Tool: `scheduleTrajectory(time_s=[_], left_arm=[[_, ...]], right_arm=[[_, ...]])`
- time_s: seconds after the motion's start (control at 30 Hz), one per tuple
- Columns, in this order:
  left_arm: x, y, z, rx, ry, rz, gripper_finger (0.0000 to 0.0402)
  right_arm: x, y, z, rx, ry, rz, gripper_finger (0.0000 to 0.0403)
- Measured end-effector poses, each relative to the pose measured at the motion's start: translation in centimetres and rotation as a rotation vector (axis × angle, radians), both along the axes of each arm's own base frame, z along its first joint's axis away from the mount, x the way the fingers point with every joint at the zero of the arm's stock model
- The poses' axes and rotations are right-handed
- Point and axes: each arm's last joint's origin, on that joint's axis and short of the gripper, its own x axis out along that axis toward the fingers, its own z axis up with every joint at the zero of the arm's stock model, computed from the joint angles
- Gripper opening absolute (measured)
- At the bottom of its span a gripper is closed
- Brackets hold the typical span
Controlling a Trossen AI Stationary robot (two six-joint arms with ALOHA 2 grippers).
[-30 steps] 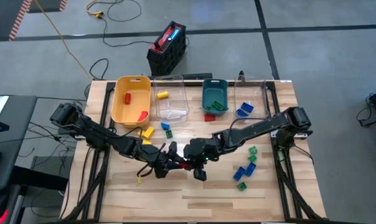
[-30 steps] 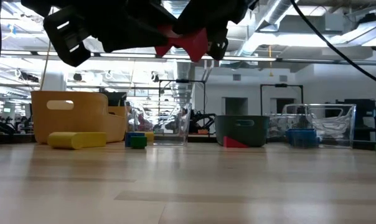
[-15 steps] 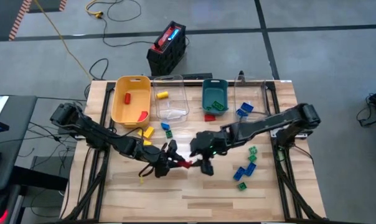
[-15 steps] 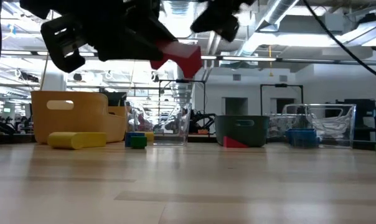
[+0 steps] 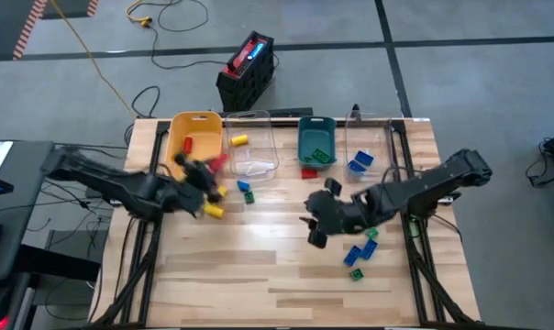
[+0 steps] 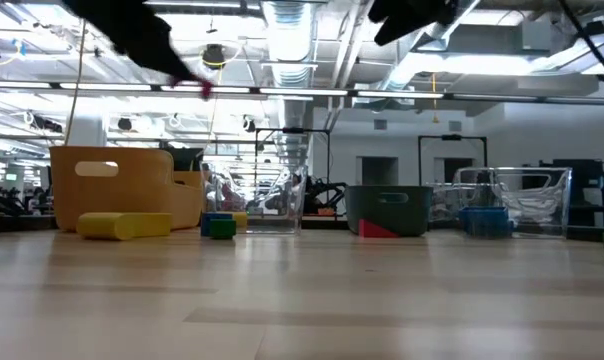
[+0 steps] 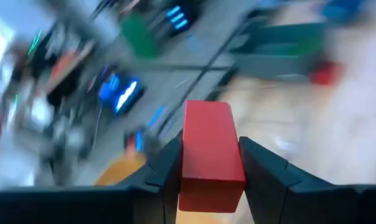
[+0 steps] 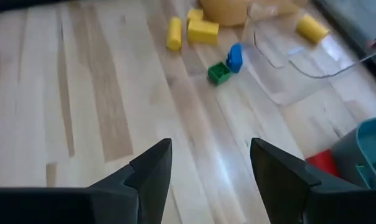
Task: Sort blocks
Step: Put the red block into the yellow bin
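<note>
Roughly half sorted: the left gripper (image 7: 210, 180) clamps a red block (image 7: 210, 152) near the yellow bin (image 5: 181, 160) at ten o'clock. Empty, the right gripper (image 8: 210, 165) gapes wide; loose blocks (image 5: 360, 249) remain at four o'clock

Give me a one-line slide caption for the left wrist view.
Left end effector clamps a red block between its fingers, with the background blurred.
</note>
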Motion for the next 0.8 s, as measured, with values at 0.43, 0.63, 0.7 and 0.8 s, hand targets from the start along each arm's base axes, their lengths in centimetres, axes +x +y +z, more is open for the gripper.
scheduleTrajectory(time_s=[0.43,0.63,0.7,0.8], left_arm=[[-5.4,9.0,-2.0,-0.62,0.08,0.408,0.0137],[-4.6,11.2,-4.8,-0.778,0.331,0.489,0.0138],[-4.1,11.5,-5.6,-0.815,0.401,0.483,0.0138],[-3.5,11.7,-6.4,-0.821,0.481,0.458,0.0141]], right_arm=[[-0.5,2.6,-3.6,-0.025,-0.106,0.011,0.023],[-0.5,2.6,-3.6,-0.031,-0.102,0.019,0.023],[-0.6,2.6,-3.6,-0.032,-0.099,0.019,0.023],[-0.7,2.9,-3.7,-0.034,-0.092,0.028,0.023]])
